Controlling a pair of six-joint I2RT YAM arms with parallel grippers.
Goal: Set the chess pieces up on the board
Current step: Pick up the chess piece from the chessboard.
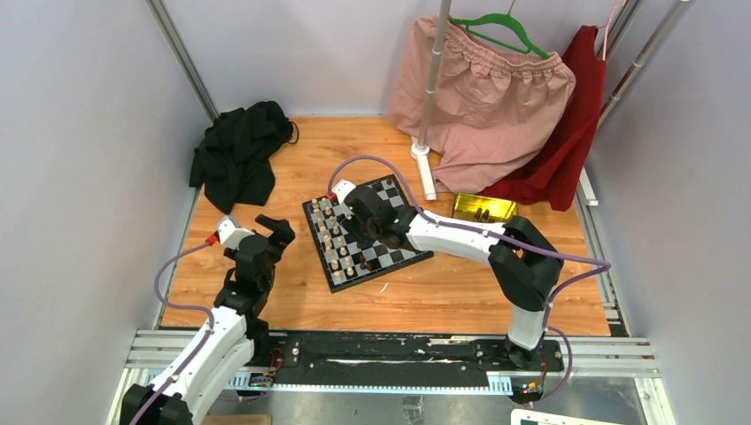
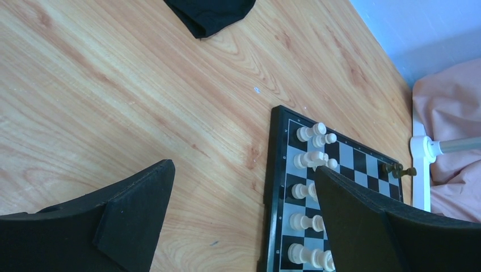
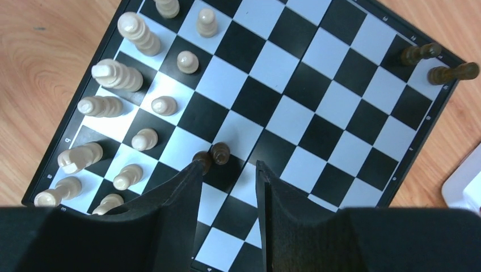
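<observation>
Here, two dark chessmen (image 3: 220, 152) stand side by side near the middle of the board (image 3: 295, 73). They are just off the tip of one finger of the right gripper (image 3: 228, 173), not between the fingers. From my station its jaws read as a little apart, with nothing clamped in the gap. Both men look upright, long axes vertical, so the wrist camera sees mostly their rounded tops.

The cream-white chessmen (image 3: 116, 75) fill two ranks along one edge. Two more dark chessmen (image 3: 421, 54) sit at the opposite edge, at a corner. I judge White's side done and the dark side barely begun.

The next move calls for shifting the jaws sideways until one stray man sits between them, without knocking over its neighbour, which stands just beside it. Then comes a light pinch and a carry across to the dark edge.

The board lies skewed on the wooden table (image 1: 443, 292), with the white ranks toward the left arm. The left gripper (image 1: 274, 232) hovers over bare wood beside it, fingers spread wide and empty. A yellow tin (image 1: 483, 208) sits beyond the board and a black cloth (image 1: 237, 158) lies in the far corner.
</observation>
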